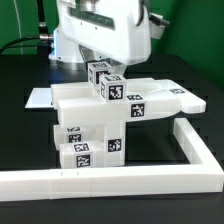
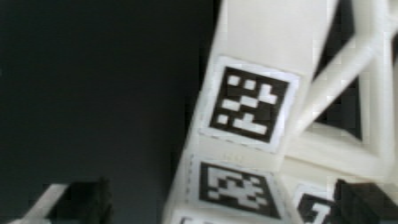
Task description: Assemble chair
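On the dark surface (image 1: 20, 120), right in the middle of your exterior view, sits the chair (image 1: 110, 115): a chunky white stack of blocky plastic parts, already joined into one piece. Starting at the exterior view's left, you see a thin white marker board (image 1: 40, 98) lying flat just behind the stack's corner. Moving in, a broad slab forms the upper tier, with a narrower block beneath it carrying several black-and-white square tags on its front face. Up on top, a small tagged cube (image 1: 104, 78) stands against the slab, directly under the robot arm (image 1: 105, 30). Further toward the exterior view's right, the slab juts out past the base with a notched edge and more tags. Along the front and that same right side runs the white border rail (image 1: 150, 178), near the chair but apart from it.

Your wrist view is close and blurred: a tilted white part of the chair (image 2: 249, 110) with tags fills its right half. Of the jaws, you can tell that they are open; their tips show spread apart at the bottom of that view.
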`<action>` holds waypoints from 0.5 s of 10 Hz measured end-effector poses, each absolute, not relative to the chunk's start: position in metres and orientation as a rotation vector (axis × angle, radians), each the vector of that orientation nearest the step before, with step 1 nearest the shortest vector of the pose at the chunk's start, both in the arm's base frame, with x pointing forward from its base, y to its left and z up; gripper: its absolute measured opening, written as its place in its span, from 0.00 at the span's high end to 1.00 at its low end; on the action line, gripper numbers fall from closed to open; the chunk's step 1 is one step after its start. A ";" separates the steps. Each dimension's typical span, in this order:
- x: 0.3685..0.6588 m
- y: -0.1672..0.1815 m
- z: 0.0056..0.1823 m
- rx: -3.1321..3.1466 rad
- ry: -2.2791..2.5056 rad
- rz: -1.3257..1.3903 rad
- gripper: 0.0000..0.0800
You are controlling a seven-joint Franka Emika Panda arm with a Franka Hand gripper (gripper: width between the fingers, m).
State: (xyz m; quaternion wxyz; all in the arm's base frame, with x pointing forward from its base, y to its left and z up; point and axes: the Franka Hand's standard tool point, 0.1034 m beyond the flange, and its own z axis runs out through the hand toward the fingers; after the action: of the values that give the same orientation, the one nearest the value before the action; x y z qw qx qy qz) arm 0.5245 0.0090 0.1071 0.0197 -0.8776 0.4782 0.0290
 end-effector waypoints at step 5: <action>0.524 0.007 0.107 -2.936 1.000 0.076 0.19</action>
State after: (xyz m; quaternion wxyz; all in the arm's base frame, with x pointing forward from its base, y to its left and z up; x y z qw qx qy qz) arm 0.5243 0.0073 0.1070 0.0195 -0.9461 0.3223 0.0244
